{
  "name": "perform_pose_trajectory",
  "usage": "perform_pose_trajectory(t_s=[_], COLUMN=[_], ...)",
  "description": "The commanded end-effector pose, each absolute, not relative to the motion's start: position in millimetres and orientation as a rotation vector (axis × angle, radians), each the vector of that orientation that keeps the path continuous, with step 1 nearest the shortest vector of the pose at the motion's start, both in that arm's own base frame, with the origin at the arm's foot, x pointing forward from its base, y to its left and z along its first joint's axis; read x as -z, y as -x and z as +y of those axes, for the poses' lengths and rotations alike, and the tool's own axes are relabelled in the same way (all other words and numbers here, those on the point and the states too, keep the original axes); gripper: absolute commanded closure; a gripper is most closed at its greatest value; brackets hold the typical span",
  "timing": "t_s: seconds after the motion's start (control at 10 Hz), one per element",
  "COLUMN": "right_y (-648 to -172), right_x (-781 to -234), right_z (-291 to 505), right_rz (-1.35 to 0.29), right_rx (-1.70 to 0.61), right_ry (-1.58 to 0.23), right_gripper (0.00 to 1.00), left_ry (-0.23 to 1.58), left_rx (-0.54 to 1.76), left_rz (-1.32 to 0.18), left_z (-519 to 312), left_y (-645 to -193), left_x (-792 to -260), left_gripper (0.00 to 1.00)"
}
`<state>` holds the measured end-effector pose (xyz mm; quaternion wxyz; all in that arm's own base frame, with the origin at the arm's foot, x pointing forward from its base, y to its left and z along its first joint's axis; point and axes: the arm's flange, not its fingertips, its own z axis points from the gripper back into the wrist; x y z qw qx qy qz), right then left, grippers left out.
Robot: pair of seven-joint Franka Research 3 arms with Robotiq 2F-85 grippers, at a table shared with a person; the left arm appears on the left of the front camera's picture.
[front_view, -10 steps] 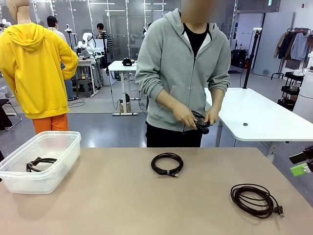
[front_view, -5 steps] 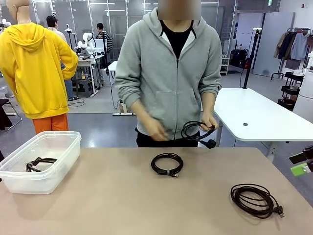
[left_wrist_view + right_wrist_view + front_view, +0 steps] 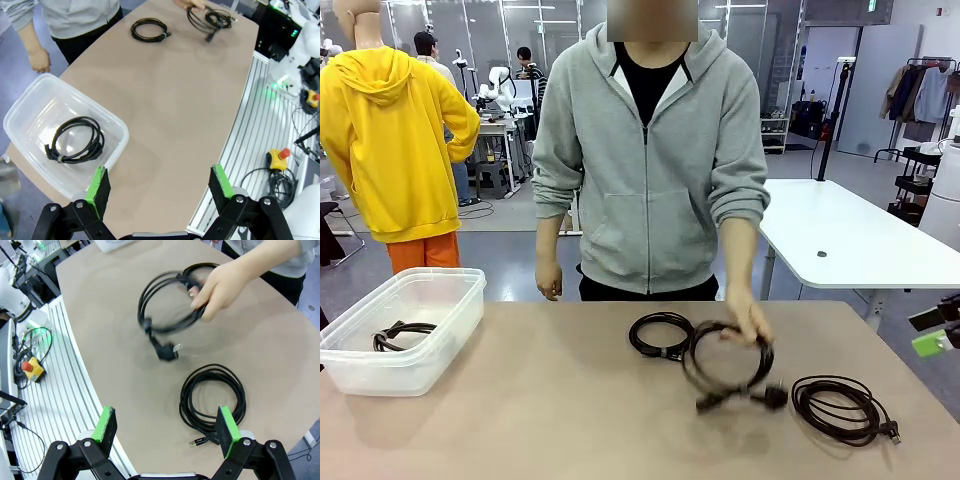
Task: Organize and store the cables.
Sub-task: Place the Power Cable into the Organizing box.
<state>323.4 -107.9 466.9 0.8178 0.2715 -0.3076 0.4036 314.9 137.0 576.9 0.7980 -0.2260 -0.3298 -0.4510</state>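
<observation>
**Front view.** The person's hand [image 3: 748,322] grips the held coil [image 3: 725,362] by its upper loops. Its plug ends hang low over the table [image 3: 540,410], and the coil is blurred. My read is that it is meant for the gap between the small coil [image 3: 661,335] and the larger coil [image 3: 835,408], where the arms can reach it. The clear bin [image 3: 440,290] sits at the table's left end with one stored cable [image 3: 402,336] inside, so it is evidently the storage spot. A pale tie seems to bind the small coil's loops. No writing is legible.

**Left wrist view.** The left gripper [image 3: 159,186] hangs above the table edge near the bin, fingers spread wide with nothing between the pads. The stored cable lies flat on the bin floor. This arm looks posted to serve the bin side. No labels can be read.

**Right wrist view.** The right gripper [image 3: 165,432] is also spread wide and empty. It hangs over the larger coil, which lies flat just beyond the fingertips and is probably the nearest pick. The held coil is farther off, in the person's hand. No brand marks are visible.
</observation>
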Motion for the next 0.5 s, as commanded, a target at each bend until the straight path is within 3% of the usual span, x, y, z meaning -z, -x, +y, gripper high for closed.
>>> perform_pose_trajectory(t_s=[0.0, 0.4], right_y=[-328.0, -345.9], right_x=[-491.3, -497.1], right_z=[-80.4, -1.8], right_rz=[-0.559, -0.320], right_rx=[-0.872, -1.090], right_ry=[-0.499, -0.386], right_gripper=[0.00, 0.00], left_ry=[0.503, 0.503], left_rx=[0.974, 0.974], left_rz=[-0.715, -0.715], left_z=[138.1, 138.1], left_y=[-313.5, -313.5], left_x=[-576.2, -576.2], left_gripper=[0.00, 0.00])
